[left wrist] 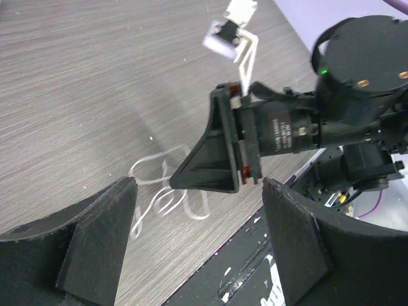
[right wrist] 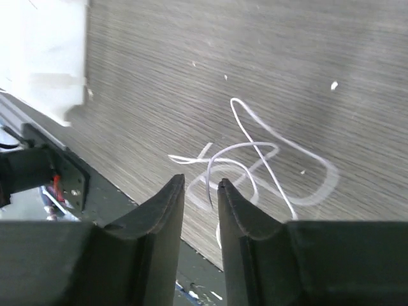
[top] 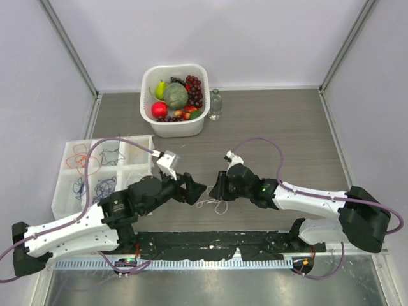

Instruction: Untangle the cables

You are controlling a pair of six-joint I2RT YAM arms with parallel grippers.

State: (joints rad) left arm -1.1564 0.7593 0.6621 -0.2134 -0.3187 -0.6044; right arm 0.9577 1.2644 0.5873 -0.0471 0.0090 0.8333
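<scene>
We see one wooden table [top: 287,127] and two arms. At the left, one compartment tray [top: 60,191] holds orange and dark cable coils [top: 83,156]. One fruit basket [top: 148,83] and one bottle [top: 215,105] stand at the back. One loose white cable [top: 213,205] lies on the table between the grippers. The left gripper [top: 194,190] gapes wide. The right gripper [right wrist: 201,182] is nearly together over a strand, and the strand is not pinched.

white print on black motor housing [left wrist: 280,131], too blurry to read, no other txt legible

Wood-grain matt table [top: 287,134], matt black right gripper [right wrist: 201,186]
</scene>
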